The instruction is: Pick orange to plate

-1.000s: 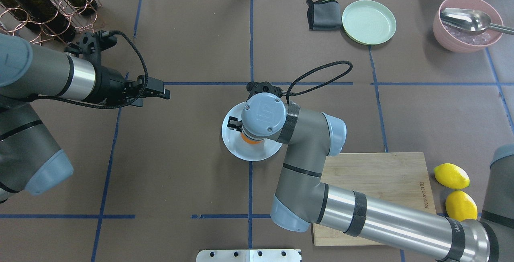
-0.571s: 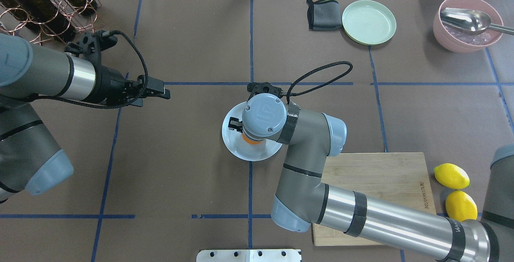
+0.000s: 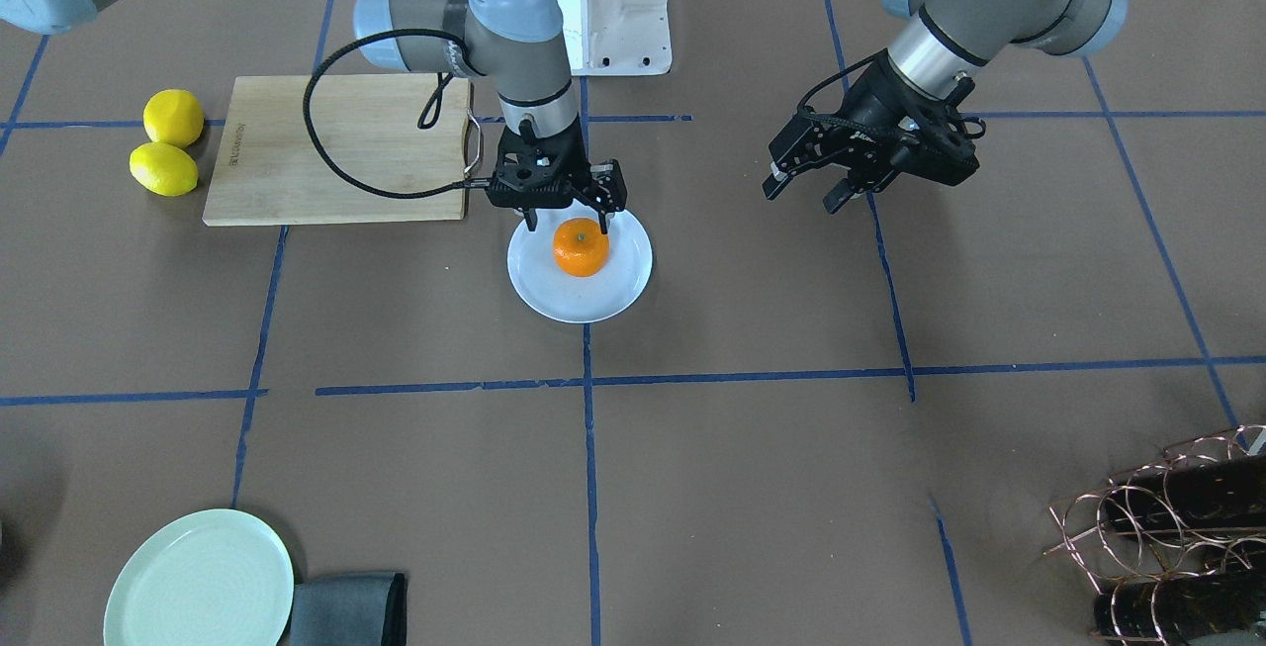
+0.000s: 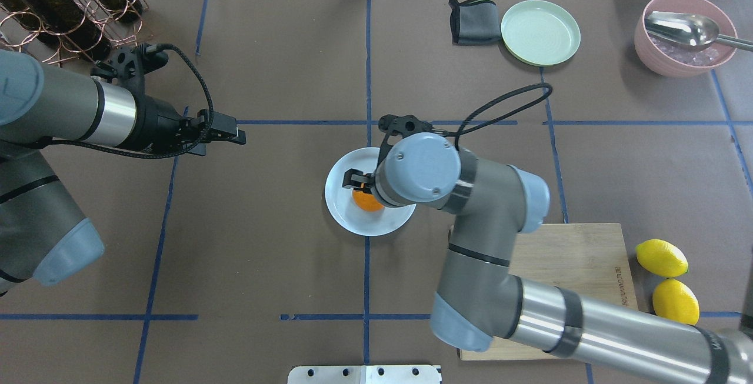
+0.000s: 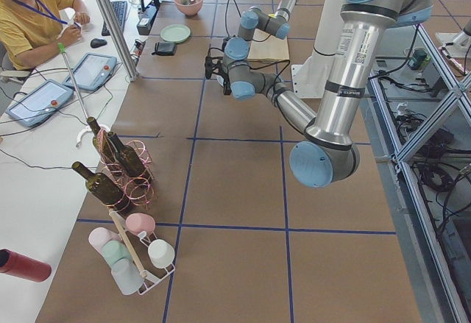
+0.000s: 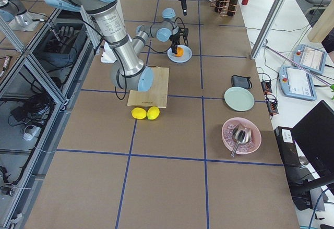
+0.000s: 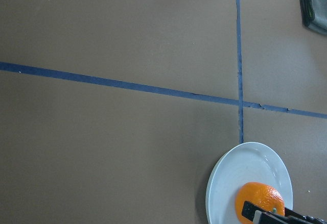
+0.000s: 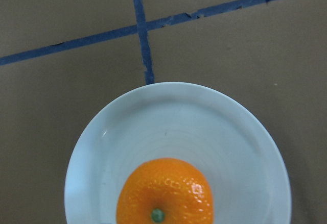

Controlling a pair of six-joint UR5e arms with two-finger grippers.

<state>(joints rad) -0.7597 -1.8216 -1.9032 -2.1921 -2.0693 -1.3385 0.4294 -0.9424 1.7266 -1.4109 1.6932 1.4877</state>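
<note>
The orange [image 3: 581, 247] rests on the pale bluish-white plate [image 3: 554, 295] near the table's middle, stem dimple up. In the right wrist view the orange [image 8: 164, 193] sits toward the near side of the plate [image 8: 179, 122]. My right gripper [image 3: 569, 221] hangs open just above the orange, one finger on each side and neither gripping it. From overhead the wrist hides most of it; one of the fingers [image 4: 353, 178] and part of the orange [image 4: 366, 203] show. My left gripper [image 4: 232, 130] hovers open and empty, well left of the plate [image 4: 353, 222].
A wooden cutting board [image 4: 588, 254] lies right of the plate, with two lemons [image 4: 662, 257] beyond it. A pale green plate [image 4: 540, 32], a dark cloth [image 4: 473, 19] and a pink bowl with a scoop [image 4: 685, 34] stand at the back right. A bottle rack [image 4: 59, 7] is back left.
My right wrist has risen and shifted right, uncovering more of the orange, which stays on the plate. The left arm has barely moved.
</note>
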